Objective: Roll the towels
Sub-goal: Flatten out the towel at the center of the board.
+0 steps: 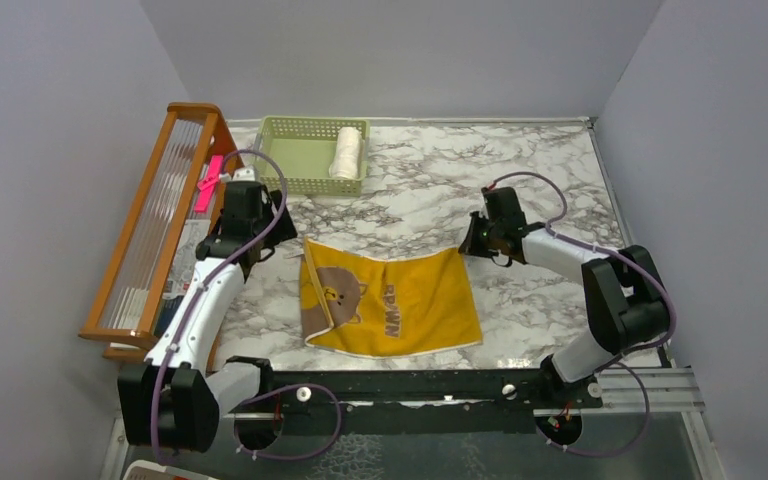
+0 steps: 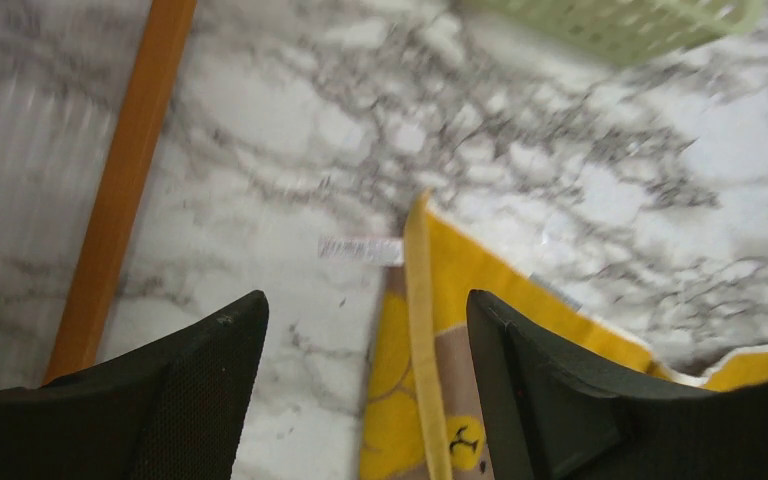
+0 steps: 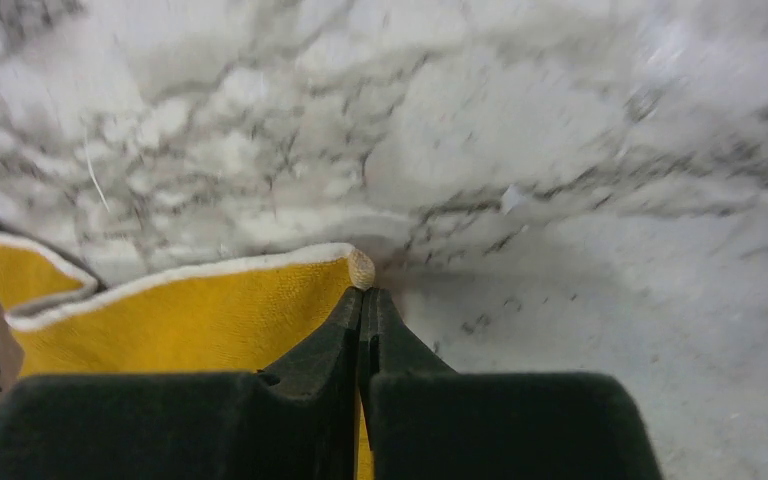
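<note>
While the right gripper (image 3: 363,300) pinches the far right corner of the mustard-yellow towel (image 1: 390,300), its fingers pressed together on the white-edged cloth, the left gripper (image 2: 365,308) hangs over the towel's far left corner with fingers spread wide, holding nothing. That towel lies spread, lettering up, on the marble table (image 1: 550,180) between the two arms, with brown showing along its left edge. The cream-white towel (image 1: 346,152) sits rolled inside the pale green basket (image 1: 295,124) at the table's far left, near a wooden rack (image 1: 155,230).
</note>
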Motion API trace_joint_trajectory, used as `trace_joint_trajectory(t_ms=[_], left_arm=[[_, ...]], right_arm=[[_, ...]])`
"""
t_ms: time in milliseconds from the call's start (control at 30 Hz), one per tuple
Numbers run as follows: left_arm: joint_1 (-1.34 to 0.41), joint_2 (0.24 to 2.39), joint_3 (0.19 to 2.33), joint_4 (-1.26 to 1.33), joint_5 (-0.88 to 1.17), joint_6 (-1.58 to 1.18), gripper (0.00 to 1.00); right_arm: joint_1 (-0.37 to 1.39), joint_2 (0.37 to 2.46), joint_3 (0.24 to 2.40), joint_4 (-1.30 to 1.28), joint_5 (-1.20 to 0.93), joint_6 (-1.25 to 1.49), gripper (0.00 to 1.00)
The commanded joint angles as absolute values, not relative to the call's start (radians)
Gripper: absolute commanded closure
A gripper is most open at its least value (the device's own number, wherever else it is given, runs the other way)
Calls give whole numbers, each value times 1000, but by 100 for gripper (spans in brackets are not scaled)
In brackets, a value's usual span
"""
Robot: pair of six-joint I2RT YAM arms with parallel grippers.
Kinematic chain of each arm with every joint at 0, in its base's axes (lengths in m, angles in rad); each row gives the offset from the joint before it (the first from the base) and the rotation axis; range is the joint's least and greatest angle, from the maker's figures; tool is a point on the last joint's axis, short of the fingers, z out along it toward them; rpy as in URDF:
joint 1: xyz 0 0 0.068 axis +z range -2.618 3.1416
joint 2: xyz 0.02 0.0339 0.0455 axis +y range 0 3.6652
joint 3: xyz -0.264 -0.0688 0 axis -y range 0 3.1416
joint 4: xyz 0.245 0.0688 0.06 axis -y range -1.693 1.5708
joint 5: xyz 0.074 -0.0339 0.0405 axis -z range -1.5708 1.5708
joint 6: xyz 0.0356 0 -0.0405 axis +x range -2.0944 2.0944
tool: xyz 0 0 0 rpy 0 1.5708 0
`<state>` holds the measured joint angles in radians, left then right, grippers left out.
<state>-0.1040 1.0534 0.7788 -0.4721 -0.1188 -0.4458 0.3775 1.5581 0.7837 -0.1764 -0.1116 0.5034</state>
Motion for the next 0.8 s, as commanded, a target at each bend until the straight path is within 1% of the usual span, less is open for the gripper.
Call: trace_joint_trajectory(t_ms=[0, 100, 167, 400, 667, 767], left_arm=[[-101, 1153, 941, -338, -6, -344, 25], [-101, 1250, 990, -311, 179, -304, 25], [-101, 1308, 1002, -308, 234, -301, 25], [-101, 1413, 944, -321, 126, -340, 28], [-101, 1487, 884, -201, 177, -434, 29], [-101, 1546, 901, -180, 157, -461, 32]], right_arm=[[286, 1576, 934, -59, -48, 526, 99], [215, 1613, 994, -74, -49, 525, 99], [180, 1650, 1030, -98, -54, 522, 99], [148, 1726, 1064, -104, -103, 506, 99], [147, 1760, 1058, -77, -171, 492, 99], [147, 1759, 1053, -75, -172, 480, 99]])
